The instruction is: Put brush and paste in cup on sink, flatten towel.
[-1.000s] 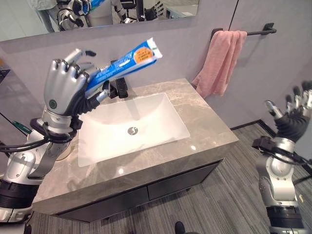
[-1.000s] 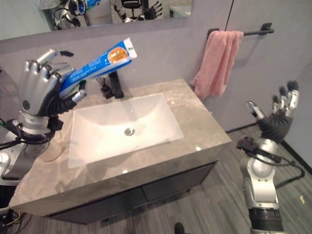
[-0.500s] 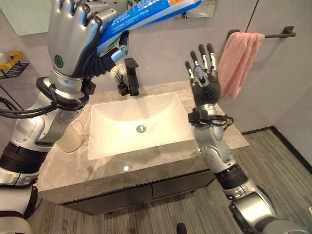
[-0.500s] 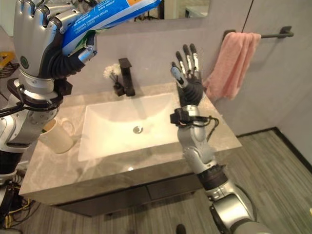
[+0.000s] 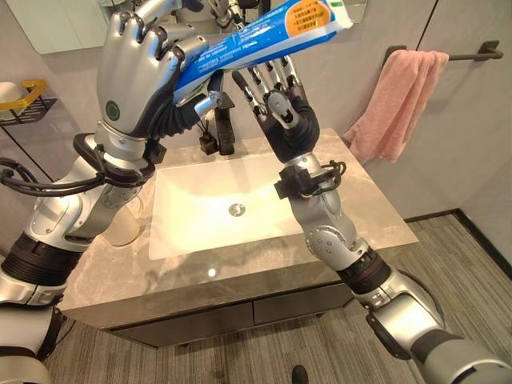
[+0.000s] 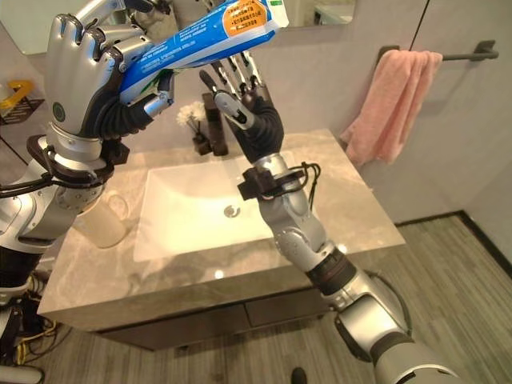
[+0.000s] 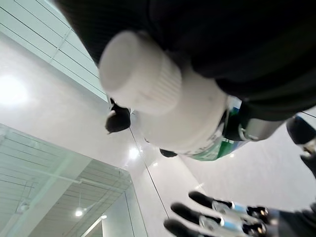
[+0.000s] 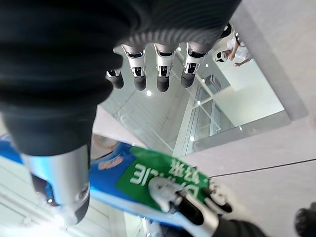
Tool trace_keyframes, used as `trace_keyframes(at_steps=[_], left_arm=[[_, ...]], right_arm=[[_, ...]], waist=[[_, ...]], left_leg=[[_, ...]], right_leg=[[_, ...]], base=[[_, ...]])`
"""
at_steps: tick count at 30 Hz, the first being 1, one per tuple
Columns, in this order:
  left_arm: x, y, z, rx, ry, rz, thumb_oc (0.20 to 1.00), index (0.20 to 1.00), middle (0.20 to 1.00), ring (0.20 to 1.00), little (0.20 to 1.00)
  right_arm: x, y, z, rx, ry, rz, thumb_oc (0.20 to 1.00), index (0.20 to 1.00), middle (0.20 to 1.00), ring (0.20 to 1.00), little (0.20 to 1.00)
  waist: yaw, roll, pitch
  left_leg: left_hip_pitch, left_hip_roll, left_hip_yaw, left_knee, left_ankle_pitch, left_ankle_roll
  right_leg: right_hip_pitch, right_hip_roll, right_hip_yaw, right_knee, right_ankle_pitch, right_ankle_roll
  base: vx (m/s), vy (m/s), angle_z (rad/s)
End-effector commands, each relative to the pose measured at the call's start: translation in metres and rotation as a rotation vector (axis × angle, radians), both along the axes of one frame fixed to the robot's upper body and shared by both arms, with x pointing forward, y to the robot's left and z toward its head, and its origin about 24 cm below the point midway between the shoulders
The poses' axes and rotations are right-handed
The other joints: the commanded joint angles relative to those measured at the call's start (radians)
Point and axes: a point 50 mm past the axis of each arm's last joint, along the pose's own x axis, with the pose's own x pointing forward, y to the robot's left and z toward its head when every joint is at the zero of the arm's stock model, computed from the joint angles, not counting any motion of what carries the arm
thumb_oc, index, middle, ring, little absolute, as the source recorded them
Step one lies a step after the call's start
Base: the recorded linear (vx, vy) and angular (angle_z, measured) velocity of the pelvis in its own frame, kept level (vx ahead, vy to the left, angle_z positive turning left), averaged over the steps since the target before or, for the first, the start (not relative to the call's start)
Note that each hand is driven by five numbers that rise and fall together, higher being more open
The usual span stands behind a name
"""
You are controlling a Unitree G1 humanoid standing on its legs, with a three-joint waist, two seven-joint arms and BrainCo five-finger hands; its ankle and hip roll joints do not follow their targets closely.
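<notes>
My left hand [image 5: 138, 78] is raised above the sink's left side, shut on a blue toothpaste tube [image 5: 264, 30] that slants up to the right; its white cap [image 7: 140, 74] shows in the left wrist view. My right hand [image 5: 282, 108] is lifted over the basin with straight fingers [image 8: 158, 69] spread just behind the tube [image 8: 148, 182]; whether they touch it I cannot tell. A cream cup [image 6: 100, 224] stands on the counter left of the basin, partly behind my left arm. The pink towel [image 5: 400, 100] hangs bunched on a black wall bar.
The white basin [image 5: 232, 210] is set in a grey stone counter [image 5: 376, 216]. A black faucet [image 5: 225, 134] stands behind it, with a mirror above. A small wall shelf [image 5: 24, 100] is at the far left. Open floor lies to the right.
My right hand has moved left and up, close to the tube. The camera has shifted, and my left hand with the tube sits a little lower in view.
</notes>
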Motion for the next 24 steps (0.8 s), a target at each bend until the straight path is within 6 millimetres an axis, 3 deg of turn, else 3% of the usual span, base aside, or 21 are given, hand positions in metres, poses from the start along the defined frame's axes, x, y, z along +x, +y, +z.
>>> trace_keyframes(at_steps=[1, 21, 22, 23, 24], left_arm=[[-0.003, 0.008, 0.029, 0.013, -0.068, 0.030, 0.200, 0.200, 0.200, 0.200, 0.200], [0.001, 0.004, -0.017, 0.038, 0.174, -0.039, 0.200, 0.200, 0.200, 0.200, 0.200], [0.001, 0.004, -0.018, 0.033, 0.185, -0.044, 0.200, 0.200, 0.200, 0.200, 0.200], [0.002, 0.004, -0.020, 0.029, 0.193, -0.045, 0.200, 0.200, 0.200, 0.200, 0.200], [0.002, 0.003, -0.021, 0.023, 0.200, -0.051, 0.200, 0.200, 0.200, 0.200, 0.200]], right_arm=[[-0.015, 0.010, 0.041, 0.057, -0.162, 0.067, 1.000, 1.000, 1.000, 1.000, 1.000], [-0.018, 0.017, 0.045, 0.116, -0.145, 0.056, 1.000, 1.000, 1.000, 1.000, 1.000], [-0.018, 0.018, 0.045, 0.116, -0.143, 0.057, 0.605, 0.605, 0.605, 0.605, 0.605], [-0.018, 0.018, 0.044, 0.117, -0.140, 0.056, 0.304, 0.304, 0.304, 0.304, 0.304], [-0.018, 0.018, 0.043, 0.117, -0.137, 0.057, 0.200, 0.200, 0.200, 0.200, 0.200]], waist=[[-0.001, -0.070, -0.028], [0.010, -0.089, -0.020], [0.011, -0.089, -0.020], [0.010, -0.088, -0.020], [0.011, -0.087, -0.019]], left_leg=[[-0.003, 0.018, 0.018, 0.003, -0.013, -0.015], [-0.005, 0.020, 0.019, 0.003, -0.015, -0.012], [-0.005, 0.020, 0.019, 0.003, -0.014, -0.012], [-0.004, 0.020, 0.019, 0.003, -0.014, -0.012], [-0.004, 0.019, 0.019, 0.003, -0.014, -0.012]], right_leg=[[0.084, -0.108, -0.003, -0.001, -0.063, 0.076], [0.081, -0.106, -0.003, -0.001, -0.065, 0.072], [0.082, -0.106, -0.003, -0.001, -0.065, 0.072], [0.083, -0.106, -0.003, -0.001, -0.066, 0.072], [0.084, -0.106, -0.003, -0.001, -0.067, 0.071]], base=[[0.01, -0.001, 0.05], [0.00, 0.000, 0.00], [0.00, 0.000, 0.00], [0.00, 0.000, 0.00], [0.00, 0.000, 0.00]])
